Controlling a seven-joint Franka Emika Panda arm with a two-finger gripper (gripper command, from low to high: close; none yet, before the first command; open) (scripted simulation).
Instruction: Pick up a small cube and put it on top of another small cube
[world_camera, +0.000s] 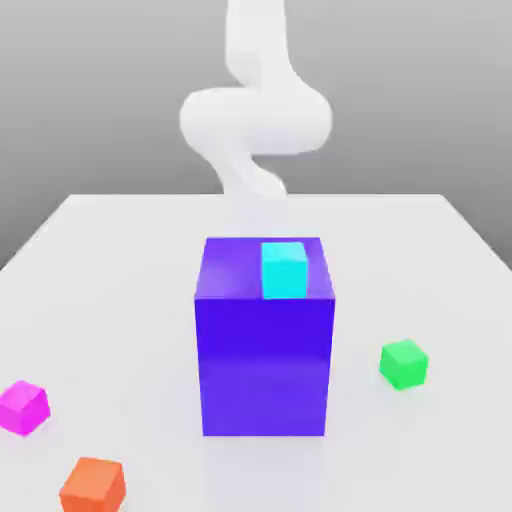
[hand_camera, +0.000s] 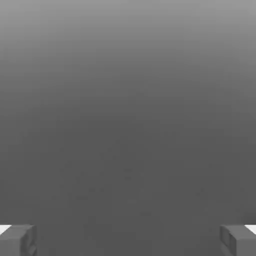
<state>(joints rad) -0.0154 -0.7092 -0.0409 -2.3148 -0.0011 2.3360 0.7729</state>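
The small magenta-pink cube (world_camera: 23, 407) lies on the white table (world_camera: 120, 270) near the front, at the exterior view's left. It rests alone, with nothing touching it. In the hand view my gripper (hand_camera: 128, 241) is open: its two grey fingertips (hand_camera: 18, 240) stand far apart, with plain grey background between them. My white arm (world_camera: 255, 120) rises behind the big purple block (world_camera: 265, 350), far from the magenta cube.
The big purple block stands in the middle of the table with a cyan cube (world_camera: 284, 270) on its top. A small orange cube (world_camera: 93, 485) sits at the front left, and a small green cube (world_camera: 404, 363) to the block's right.
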